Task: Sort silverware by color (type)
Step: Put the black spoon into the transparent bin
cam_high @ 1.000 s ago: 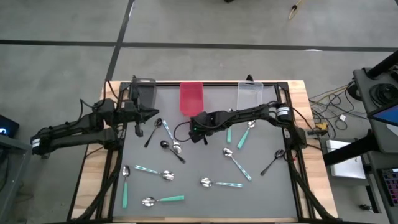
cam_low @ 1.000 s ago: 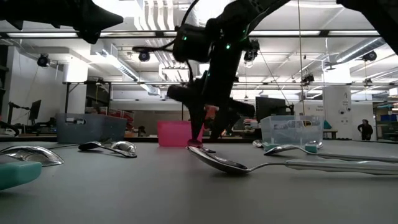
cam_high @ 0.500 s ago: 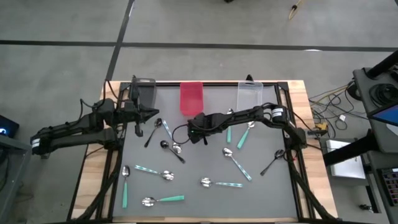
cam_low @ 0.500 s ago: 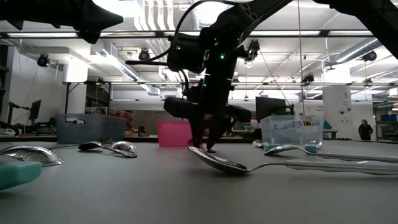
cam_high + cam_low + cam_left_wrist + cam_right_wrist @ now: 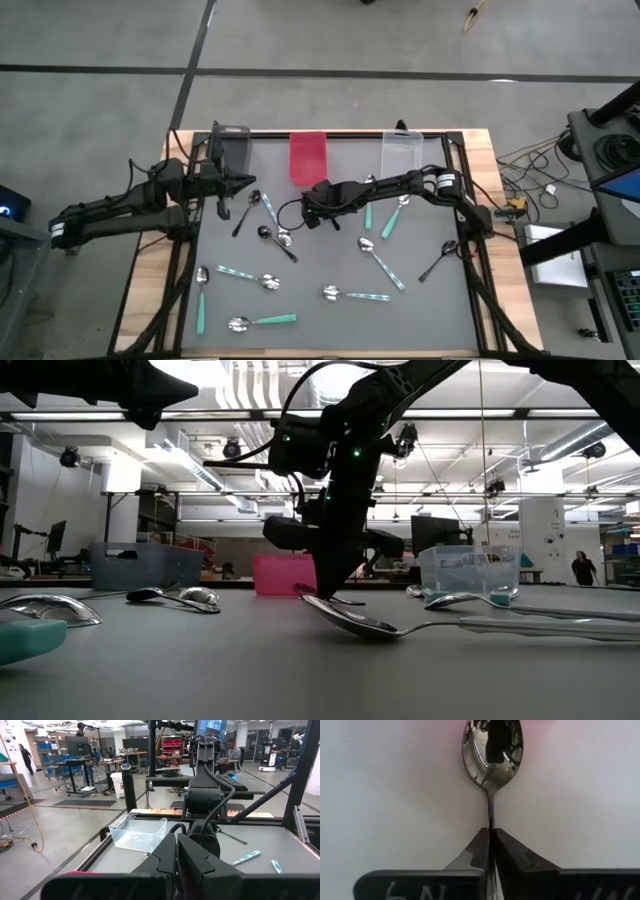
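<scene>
The right gripper (image 5: pixel 490 837) is clamped on the neck of a shiny-bowled spoon (image 5: pixel 492 750), its two fingers pressed flat against the thin stem just behind the bowl. In the high view that gripper (image 5: pixel 312 205) sits just in front of the red bin (image 5: pixel 308 157), near the middle of the table (image 5: pixel 440 320). In the low view the spoon's bowl (image 5: pixel 330 598) seems barely off the table, so the lift looks hardly started; which colour group it belongs to cannot be told for sure.

The sorting appears to be at an early stage. The remaining spoons lie loose on the table, well short of the red bin: two dark ones (image 5: pixel 247 208) to its left front, a teal-handled pair (image 5: pixel 385 222) to its right front, a black one (image 5: pixel 440 260) farther right, and more teal or pale-handled ones (image 5: pixel 262 320) along the near side. Whether any spoon already lies in a bin cannot be made out.

Left of the red bin stands a dark bin (image 5: pixel 232 148), right of it a clear bin (image 5: pixel 402 150). The left gripper (image 5: pixel 222 184) hangs closed and empty just in front of the dark bin. A pale-handled spoon and a dark one (image 5: pixel 275 232) lie close beside the held spoon, and the right arm stretches over the spoons in front of the clear bin, so these look like the likeliest things to be brushed on the way.
</scene>
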`<state>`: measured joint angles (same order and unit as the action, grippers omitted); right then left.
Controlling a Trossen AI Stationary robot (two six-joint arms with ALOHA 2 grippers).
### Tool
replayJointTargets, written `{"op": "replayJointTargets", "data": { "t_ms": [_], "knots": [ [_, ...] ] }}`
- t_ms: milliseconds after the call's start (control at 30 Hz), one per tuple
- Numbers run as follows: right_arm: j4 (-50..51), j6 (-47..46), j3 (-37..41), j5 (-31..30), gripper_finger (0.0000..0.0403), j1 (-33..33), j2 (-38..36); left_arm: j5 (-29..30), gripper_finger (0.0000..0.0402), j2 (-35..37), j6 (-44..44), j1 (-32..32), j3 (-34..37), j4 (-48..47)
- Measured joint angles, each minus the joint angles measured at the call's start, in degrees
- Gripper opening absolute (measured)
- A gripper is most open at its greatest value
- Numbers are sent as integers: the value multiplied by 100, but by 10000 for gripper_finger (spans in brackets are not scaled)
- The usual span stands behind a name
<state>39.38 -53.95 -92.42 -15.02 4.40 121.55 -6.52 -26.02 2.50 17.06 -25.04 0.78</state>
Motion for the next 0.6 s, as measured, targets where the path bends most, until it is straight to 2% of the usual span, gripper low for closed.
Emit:
{"op": "replayJointTargets", "data": {
  "t_ms": [333, 600],
  "knots": [
    [66, 180, -15, 275, 9, -72, -186, 0, 0, 0, 0, 0, 0, 4],
    [128, 695, -263, 355, 9, -145, -321, 0, 0, 0, 0, 2, 0, 7]
  ]
}}
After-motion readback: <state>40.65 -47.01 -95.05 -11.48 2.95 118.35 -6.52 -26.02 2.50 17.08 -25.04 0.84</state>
